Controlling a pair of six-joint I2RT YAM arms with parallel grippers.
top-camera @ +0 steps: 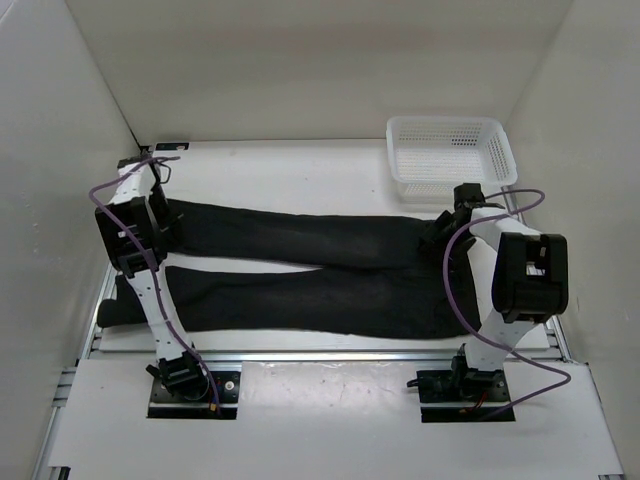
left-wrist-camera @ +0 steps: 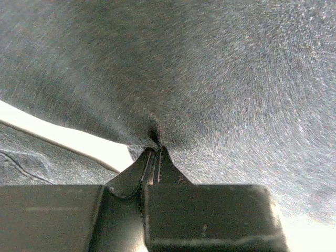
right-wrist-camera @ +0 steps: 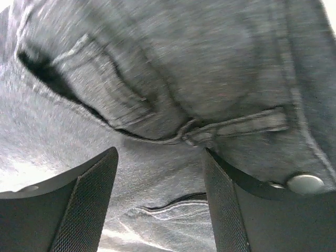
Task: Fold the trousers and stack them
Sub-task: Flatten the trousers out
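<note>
The black trousers lie spread across the table, both legs running left and the waist at the right. My left gripper is at the left end of the far leg. In the left wrist view it is shut and pinches a fold of the dark cloth. My right gripper is over the waist at the right. In the right wrist view it is open, its fingers either side of the waistband, with a belt loop and a metal button close by.
A white mesh basket stands at the back right corner, just behind the right arm. White walls close in the table on the left, right and back. Purple cables loop off both arms.
</note>
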